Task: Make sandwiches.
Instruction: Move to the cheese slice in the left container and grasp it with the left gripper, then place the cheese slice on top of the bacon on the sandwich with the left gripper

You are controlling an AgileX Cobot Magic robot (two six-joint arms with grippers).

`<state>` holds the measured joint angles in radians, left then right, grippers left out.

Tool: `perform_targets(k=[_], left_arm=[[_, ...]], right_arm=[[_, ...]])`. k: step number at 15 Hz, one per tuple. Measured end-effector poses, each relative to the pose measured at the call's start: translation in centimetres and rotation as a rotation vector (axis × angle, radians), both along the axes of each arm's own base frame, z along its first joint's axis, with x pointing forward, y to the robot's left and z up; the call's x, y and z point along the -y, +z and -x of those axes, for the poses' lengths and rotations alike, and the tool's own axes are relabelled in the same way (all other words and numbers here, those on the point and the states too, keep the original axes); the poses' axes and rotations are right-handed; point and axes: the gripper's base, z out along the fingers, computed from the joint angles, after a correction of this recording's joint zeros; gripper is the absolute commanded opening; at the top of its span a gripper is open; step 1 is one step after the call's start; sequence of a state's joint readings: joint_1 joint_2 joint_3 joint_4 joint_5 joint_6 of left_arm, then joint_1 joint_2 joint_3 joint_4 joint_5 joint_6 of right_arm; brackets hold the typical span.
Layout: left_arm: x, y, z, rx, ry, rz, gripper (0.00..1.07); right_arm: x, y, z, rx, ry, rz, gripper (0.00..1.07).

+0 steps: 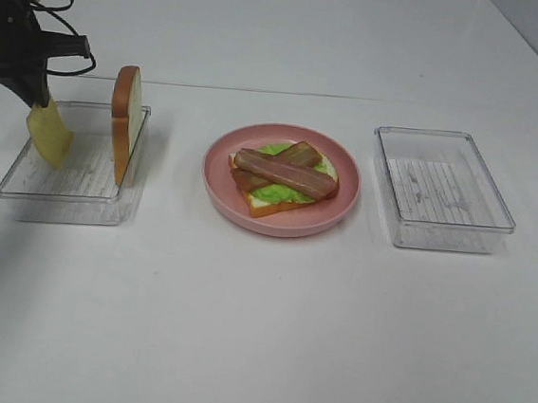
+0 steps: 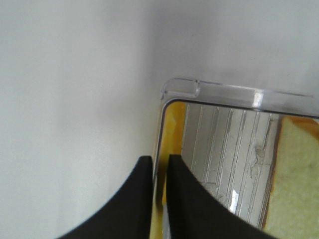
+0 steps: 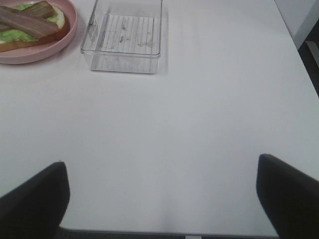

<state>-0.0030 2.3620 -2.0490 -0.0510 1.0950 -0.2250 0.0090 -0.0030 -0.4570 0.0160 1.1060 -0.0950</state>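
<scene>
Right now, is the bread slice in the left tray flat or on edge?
On edge: the bread slice stands upright by the clear tray's right wall, crust uppermost.

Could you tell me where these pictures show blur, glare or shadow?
Exterior high: evenly lit, soft shadows beside the upright bread slice and pink plate. Left wrist: soft focus, left gripper blurred around the cheese slice, glare on the left tray. Right wrist: clear, right gripper dark and blurred.

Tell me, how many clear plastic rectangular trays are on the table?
2: left tray and right tray, flanking the pink round plate. None seem hidden.
</scene>
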Motion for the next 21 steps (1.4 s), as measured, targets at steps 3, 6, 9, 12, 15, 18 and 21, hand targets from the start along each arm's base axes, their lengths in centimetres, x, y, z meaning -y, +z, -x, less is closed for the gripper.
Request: perform_targets(k=[3,6,9,12,15,18,21], left_arm=[[0.0,0.1,0.0,0.003,0.001,0.0,0.0],[0.1,0.1,0.0,0.003,0.008,0.014,0.0],[0.3,0.2,0.0,-0.002,0.016,0.034,0.0],[0.4,2.1,-0.4,0.017,0.019,0.047,0.0],[0.8,6.6,-1.2,0.131,0.021,0.103,0.0],[2.5,12.6,-1.7,0.331,-0.005,0.132,0.0],[5.9,15.8,-1.2,0.437,-0.071,0.162,0.0]], right_arm=[[0.0,0.0,0.0,0.0,0.0,0.0,0.99],[0.0,0.0,0.0,0.0,0.0,0.0,0.99],[0.0,0.0,0.0,0.0,0.0,0.0,0.99],[0.0,0.0,0.0,0.0,0.0,0.0,0.99],[0.0,0.0,0.0,0.0,0.0,0.0,0.99],[0.0,0.0,0.0,0.0,0.0,0.0,0.99],[0.0,0.0,0.0,0.0,0.0,0.0,0.99]])
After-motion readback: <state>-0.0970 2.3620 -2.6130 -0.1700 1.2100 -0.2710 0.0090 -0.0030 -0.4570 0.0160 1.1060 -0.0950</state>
